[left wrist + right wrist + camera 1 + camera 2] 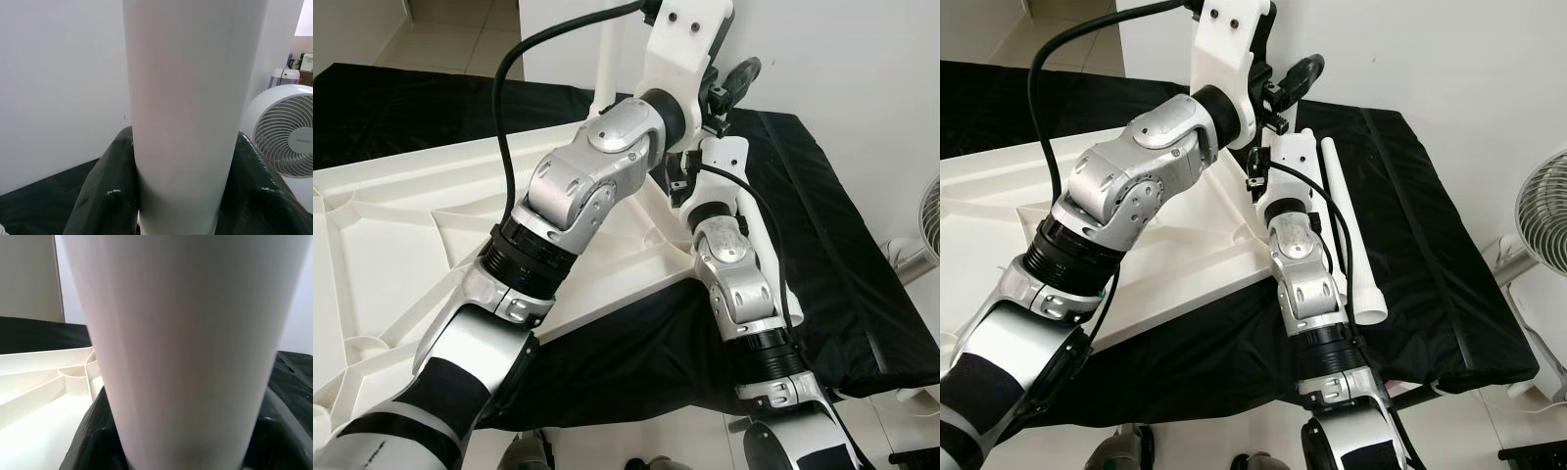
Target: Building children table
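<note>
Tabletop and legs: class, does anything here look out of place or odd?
Nothing looks damaged. The tabletop lies underside up on the black cloth, as assembly needs. Both grippers clamp one upright leg at its near right corner. A spare leg lies loose on the cloth.

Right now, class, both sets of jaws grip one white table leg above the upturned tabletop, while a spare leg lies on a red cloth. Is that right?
Not quite: the cloth is black, not red, as the right eye view shows under the spare leg. The rest stands.
</note>
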`<state>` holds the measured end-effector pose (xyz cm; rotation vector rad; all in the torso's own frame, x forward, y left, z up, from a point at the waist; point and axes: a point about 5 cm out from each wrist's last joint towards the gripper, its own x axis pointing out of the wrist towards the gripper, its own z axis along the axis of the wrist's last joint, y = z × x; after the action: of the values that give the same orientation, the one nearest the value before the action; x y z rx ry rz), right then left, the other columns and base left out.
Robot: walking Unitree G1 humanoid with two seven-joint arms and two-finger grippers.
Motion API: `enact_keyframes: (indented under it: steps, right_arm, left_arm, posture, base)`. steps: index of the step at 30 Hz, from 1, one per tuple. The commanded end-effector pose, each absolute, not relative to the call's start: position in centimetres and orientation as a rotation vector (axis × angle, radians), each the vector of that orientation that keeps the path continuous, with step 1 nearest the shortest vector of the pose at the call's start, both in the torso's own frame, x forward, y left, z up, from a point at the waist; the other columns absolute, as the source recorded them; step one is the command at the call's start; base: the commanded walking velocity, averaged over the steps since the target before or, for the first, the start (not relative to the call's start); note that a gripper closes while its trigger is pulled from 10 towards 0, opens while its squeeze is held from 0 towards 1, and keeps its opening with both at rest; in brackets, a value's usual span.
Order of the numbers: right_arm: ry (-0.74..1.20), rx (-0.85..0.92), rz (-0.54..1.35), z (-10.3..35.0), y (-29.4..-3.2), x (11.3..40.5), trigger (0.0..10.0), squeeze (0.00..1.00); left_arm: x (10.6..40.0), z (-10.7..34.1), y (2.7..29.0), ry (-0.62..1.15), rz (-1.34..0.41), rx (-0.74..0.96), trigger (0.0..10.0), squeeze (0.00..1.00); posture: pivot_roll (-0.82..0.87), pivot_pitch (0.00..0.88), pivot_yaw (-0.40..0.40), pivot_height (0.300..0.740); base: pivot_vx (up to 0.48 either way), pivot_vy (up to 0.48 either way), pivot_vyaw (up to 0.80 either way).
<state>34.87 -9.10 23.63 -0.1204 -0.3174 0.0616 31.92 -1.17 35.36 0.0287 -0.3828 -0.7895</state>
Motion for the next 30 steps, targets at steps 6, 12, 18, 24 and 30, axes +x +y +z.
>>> enact_keyframes:
  steps: [6,12,18,24,30]
  right_arm:
    - [-0.342,-0.135,0.043,23.7,-9.4,34.5,10.0,0.00]
    - [-0.304,-0.050,0.030,23.6,-10.0,34.7,10.0,0.00]
    - [-0.285,-0.022,-0.013,23.3,-10.8,34.8,10.0,0.00]
    - [-0.260,0.007,-0.085,22.8,-12.1,34.9,10.0,0.00]
    - [-0.257,-0.040,-0.118,22.0,-13.7,34.5,10.0,0.00]
  left_arm:
    - [32.1,35.5,-1.2,-0.384,-0.785,0.030,10.0,1.00]
    - [31.9,35.4,-1.2,-0.378,-0.828,-0.007,10.0,1.00]
    - [31.6,35.2,-0.9,-0.363,-0.850,-0.059,10.0,1.00]
    - [31.5,34.7,0.0,-0.349,-0.851,-0.116,10.0,0.30]
    - [31.2,32.0,1.5,-0.298,-0.838,-0.117,10.0,0.00]
  posture:
    - [0.08,0.115,-0.088,0.740]
    - [0.08,0.122,-0.080,0.740]
    - [0.08,0.127,-0.075,0.740]
    - [0.08,0.135,-0.070,0.740]
    - [0.07,0.141,-0.067,0.740]
  base:
    - [0.000,0.000,0.00]
    - [0.000,0.000,0.00]
    - [0.000,0.000,0.00]
    - [0.000,0.000,0.00]
    - [0.000,0.000,0.00]
